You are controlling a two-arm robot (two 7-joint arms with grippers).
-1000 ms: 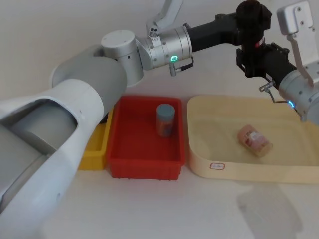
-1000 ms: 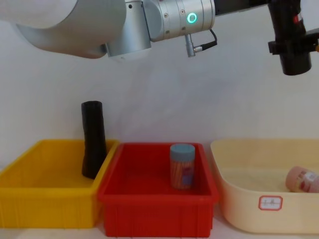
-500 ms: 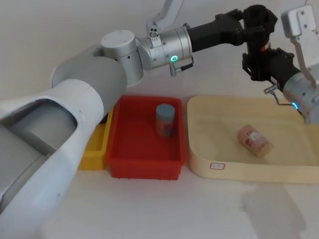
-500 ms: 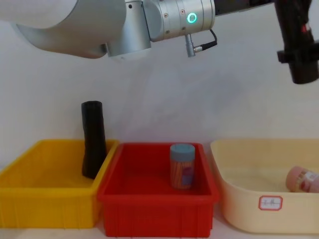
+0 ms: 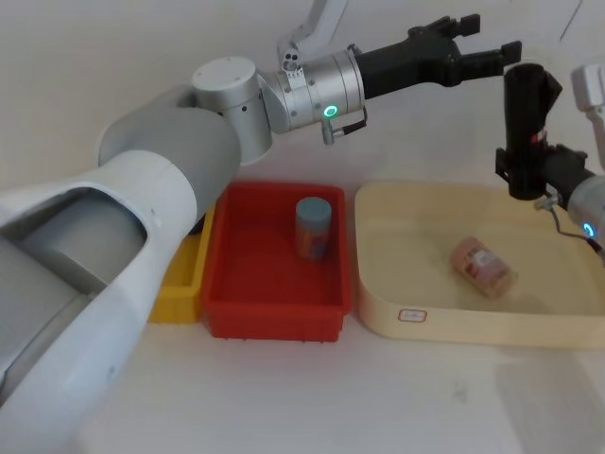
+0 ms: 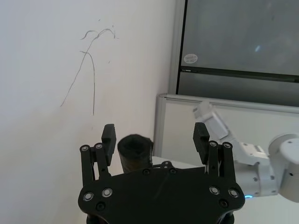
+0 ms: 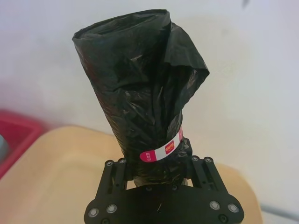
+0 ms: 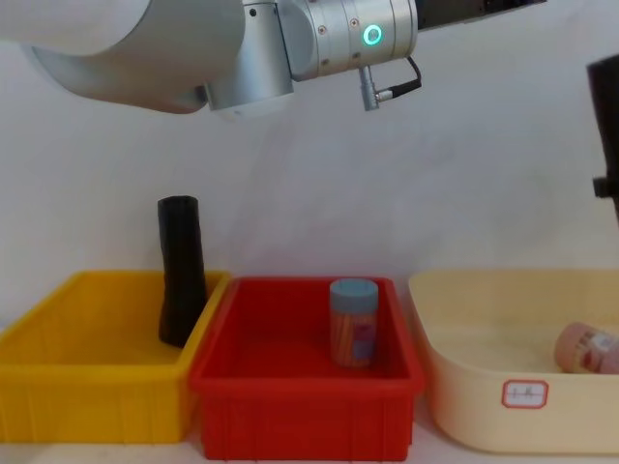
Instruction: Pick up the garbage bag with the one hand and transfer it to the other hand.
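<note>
Now right tool (image 7: 159, 175) grips garbage bag (image 5: 523, 123); left tool (image 5: 492, 43) agape beside.

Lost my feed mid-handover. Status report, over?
Left pincer open, apart from the bag. Right pincer shut on garbage bag, held upright above the beige tray. Nothing between them.

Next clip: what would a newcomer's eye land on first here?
First, the garbage bag, held upright in the air above the cream tray by the right end effector, which clamps its lower end. Beside it, the left end effector of the green-ringed arm hangs open and apart from the bag. Below, a red bin holds an upright blue-lidded can.
</note>
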